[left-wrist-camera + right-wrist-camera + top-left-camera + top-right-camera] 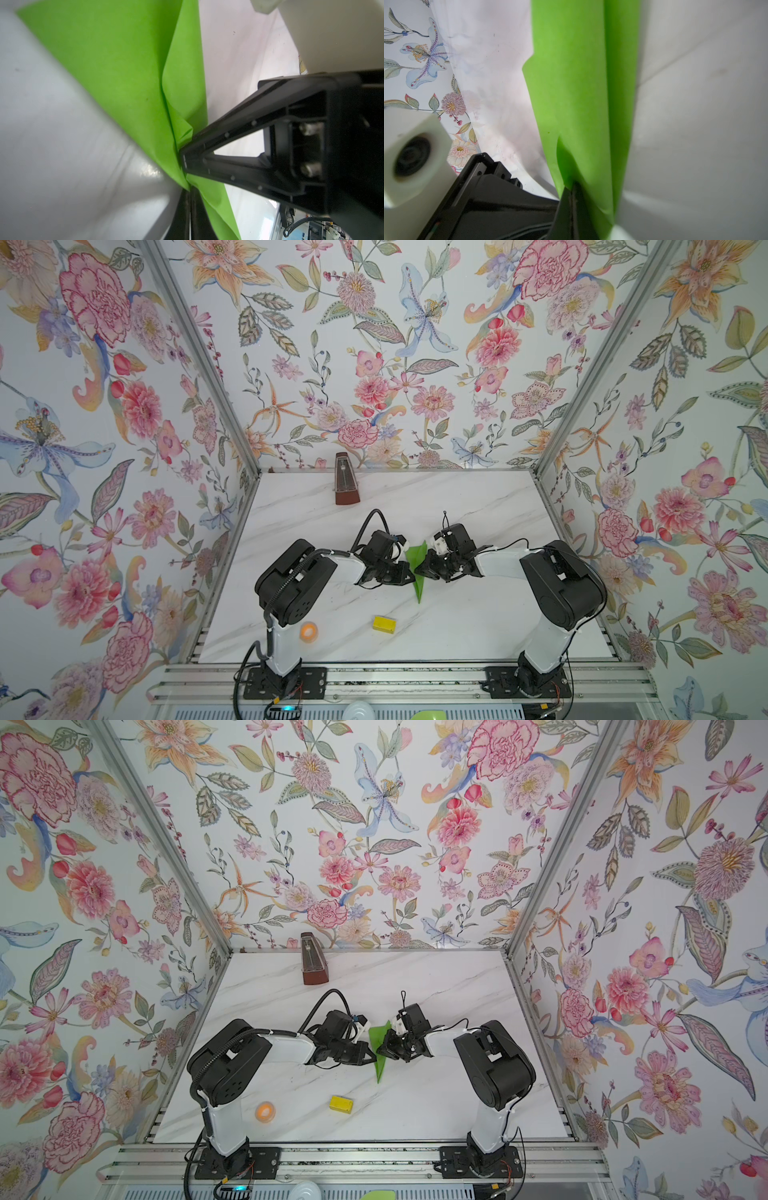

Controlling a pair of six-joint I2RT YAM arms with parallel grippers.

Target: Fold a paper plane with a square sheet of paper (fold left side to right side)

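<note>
Left gripper point(411, 575): jaws pinched together on the paper plane point(416, 558). The right gripper point(418, 568) is clamped on it from the opposite side, tips nearly meeting. Plane sits mid-table point(457, 614), point toward the near edge. Both forearms reach inward, elbows raised.

Lime-green paper plane point(417, 562), yellow block point(384, 624), orange roll point(308, 632), white marbled table point(478, 626), floral walls point(104, 427).

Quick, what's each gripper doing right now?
Left gripper: closed, pinching the paper plane.
Right gripper: closed, pinching the paper plane too.
</note>
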